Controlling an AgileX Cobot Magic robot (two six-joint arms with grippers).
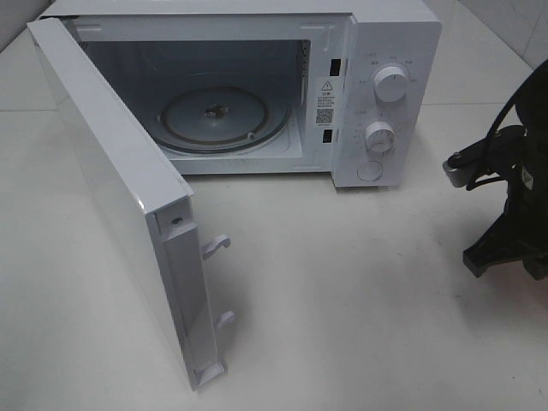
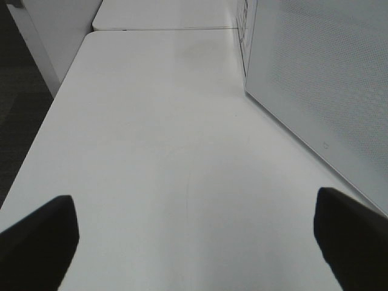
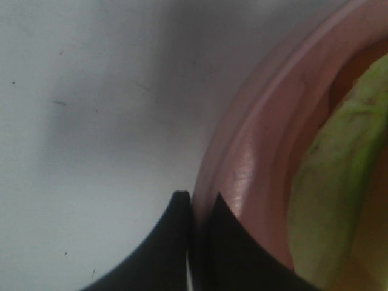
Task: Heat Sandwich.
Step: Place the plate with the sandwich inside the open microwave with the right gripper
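In the right wrist view the sandwich (image 3: 330, 200) shows only as a green lettuce edge, lying on a round pink plate (image 3: 254, 151) on the white table. My right gripper (image 3: 193, 203) is shut, with the plate's rim running in between its fingertips. The exterior view has no sandwich in it, only the black right arm (image 1: 514, 214) and a sliver of the plate at the right edge. My left gripper (image 2: 194, 242) stands wide open over bare table, nothing between its fingers.
A white microwave (image 1: 385, 51) stands at the back with its door (image 1: 111, 188) swung wide open toward the front left. Its glass turntable (image 1: 218, 116) holds nothing. The door's outer face (image 2: 321, 79) stands close beside the left gripper. The table edge (image 2: 36, 133) is on its other side.
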